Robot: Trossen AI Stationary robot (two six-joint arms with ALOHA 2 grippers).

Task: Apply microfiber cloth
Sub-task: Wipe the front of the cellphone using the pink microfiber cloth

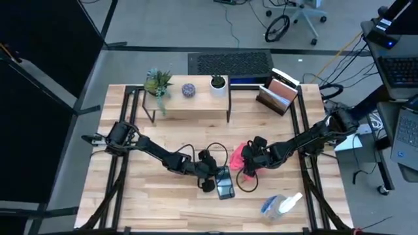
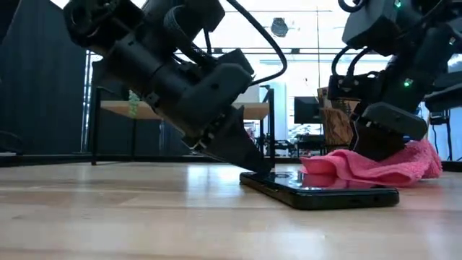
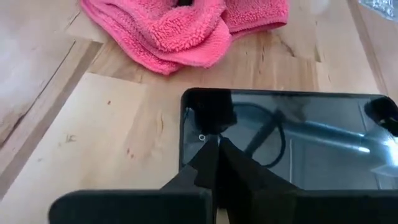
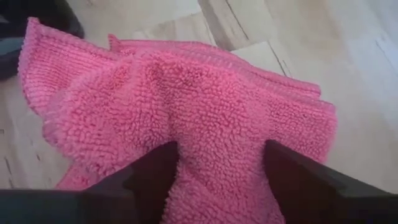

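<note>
A black smartphone [image 1: 225, 185] lies flat, screen up, on the wooden table near its middle. My left gripper [image 3: 216, 148] is shut, with its tips on the phone's end [image 2: 258, 173]. Just to the right of the phone lies the bright pink microfiber cloth [image 1: 239, 158], crumpled in a heap [image 2: 375, 167] on the table, one edge reaching the phone's far end. My right gripper [image 4: 221, 171] stands on top of the cloth [image 4: 186, 106], with a bunch of cloth between its fingers. My left gripper presses its shut fingertips [image 3: 211, 155] on the phone's screen close to one short end [image 3: 200, 124]. The fingers slant down from the table's left. The phone stays flat on the table. My right gripper has a thick bunch of the cloth [image 4: 217, 155] between its two fingers [image 4: 155, 171], coming from above and the table's right. One layer or several, I cannot tell. The cloth lies on the table, slack.
A clear spray bottle with blue liquid [image 1: 279, 205] lies near the front right. A low wooden shelf [image 1: 189, 99] with small plants and a wooden holder [image 1: 277, 94] stand at the back. A black cable [image 1: 248, 183] loops beside the phone.
</note>
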